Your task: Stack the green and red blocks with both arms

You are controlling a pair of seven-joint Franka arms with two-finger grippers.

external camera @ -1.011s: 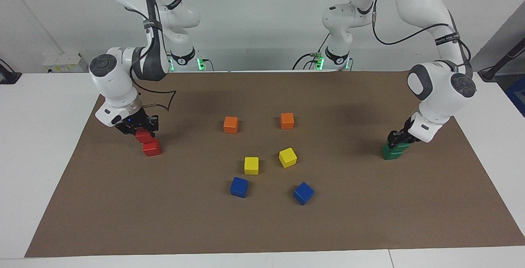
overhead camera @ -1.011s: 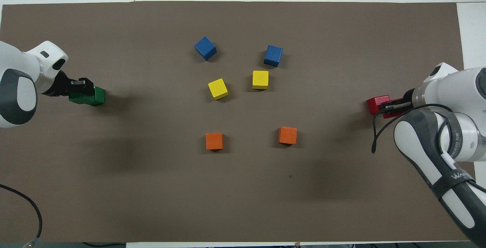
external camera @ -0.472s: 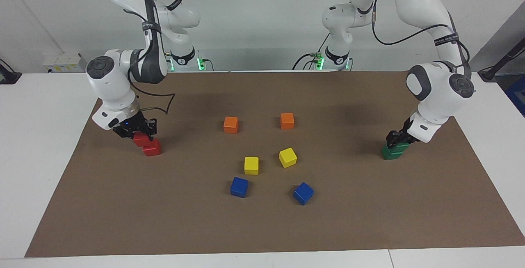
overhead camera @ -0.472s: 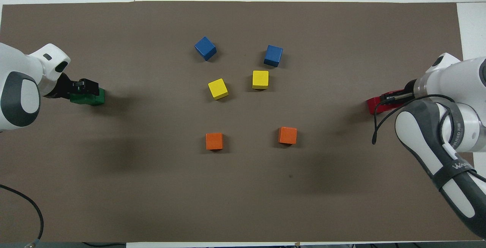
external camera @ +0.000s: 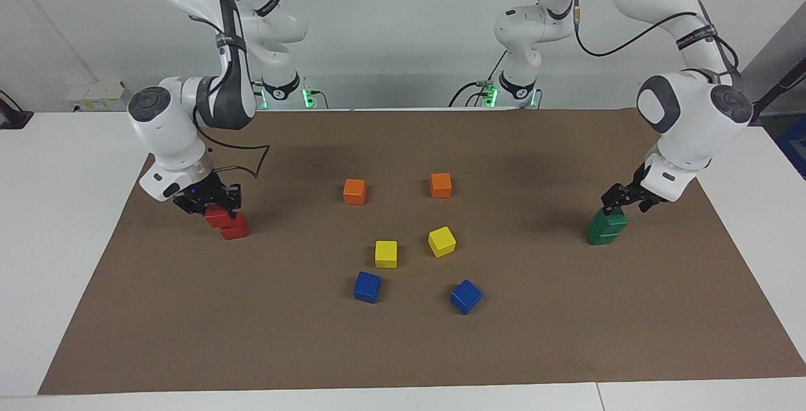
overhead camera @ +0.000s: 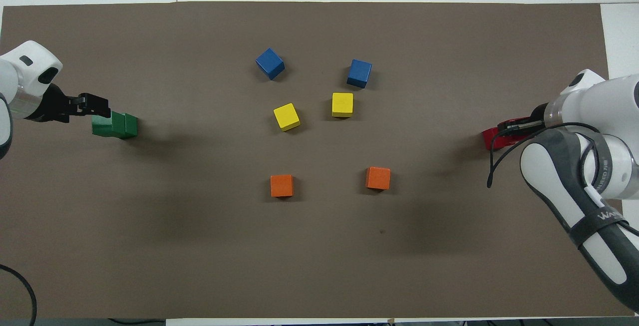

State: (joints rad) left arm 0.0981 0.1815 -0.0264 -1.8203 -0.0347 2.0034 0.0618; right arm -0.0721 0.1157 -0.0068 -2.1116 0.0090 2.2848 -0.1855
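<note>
Two dark green blocks (external camera: 606, 228) stand stacked at the left arm's end of the mat; they also show in the overhead view (overhead camera: 116, 125). My left gripper (external camera: 625, 201) is open and empty just above the stack, clear of it; it also shows in the overhead view (overhead camera: 94, 108). At the right arm's end, my right gripper (external camera: 210, 204) is shut on the upper red block (external camera: 217, 214). That block sits on the lower red block (external camera: 234, 228), shifted a little away from the robots. In the overhead view the right gripper (overhead camera: 514, 127) covers part of the red blocks (overhead camera: 490, 139).
In the middle of the brown mat (external camera: 403, 348) lie two orange cubes (external camera: 354, 191) (external camera: 441, 185), two yellow cubes (external camera: 386, 253) (external camera: 442, 241) and two blue cubes (external camera: 367, 287) (external camera: 466, 296). All stand apart from both stacks.
My left gripper opened, let go of the upper green block and rose off the stack. My right gripper kept its red block on the lower red one.
</note>
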